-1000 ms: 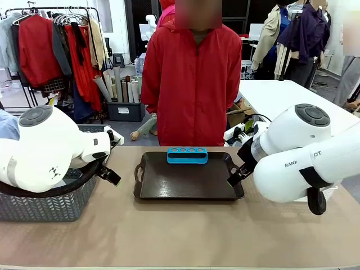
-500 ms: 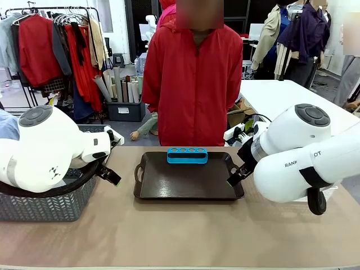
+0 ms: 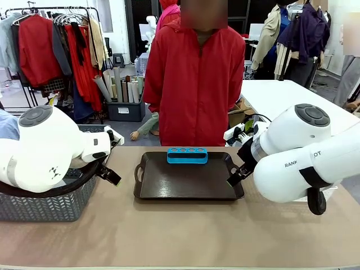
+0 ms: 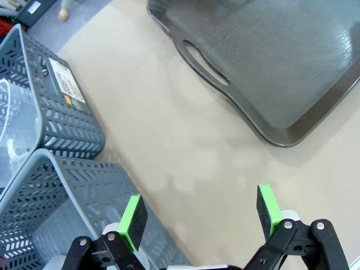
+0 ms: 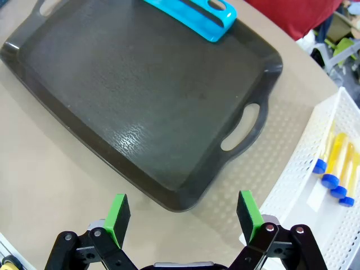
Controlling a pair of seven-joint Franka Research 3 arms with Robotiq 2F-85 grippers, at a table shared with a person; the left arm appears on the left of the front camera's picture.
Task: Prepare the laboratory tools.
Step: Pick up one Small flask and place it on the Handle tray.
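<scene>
Tan tabletop [image 3: 180,236] in a workroom lined with clothes rails, pictured across to a person [image 3: 194,84] in a red jacket standing at the far edge, hands out of sight. Centre stage: dark handled tray [image 3: 188,185], bare but for a small blue four-hole rack [image 3: 187,155] set upright along its far rim, all four holes empty. Off the tray's right handle, in a white perforated basket [image 5: 292,185]: four blue-capped tubes [image 5: 334,163] of orange-yellow liquid, lying flat side by side. Off the left handle: two grey slatted baskets [image 4: 62,112], something clear inside the farther one, too cropped to name. Left gripper [image 4: 201,212] poised above bare table between grey baskets and tray, green pads wide apart, clutching nothing. Right gripper [image 5: 183,214] likewise spread and empty, hovering over the tray's near right corner, tubes close by to one side. Preparation judged barely begun, with nothing yet loaded into the rack. Likely hazards from here: pinching two neighbouring tubes at once, given the tight packing; catching a finger on the basket wall during the reach in; lowering a tube at a slant and nudging the light rack along or off the tray; crossing paths with a hand reaching in over the far rim.
</scene>
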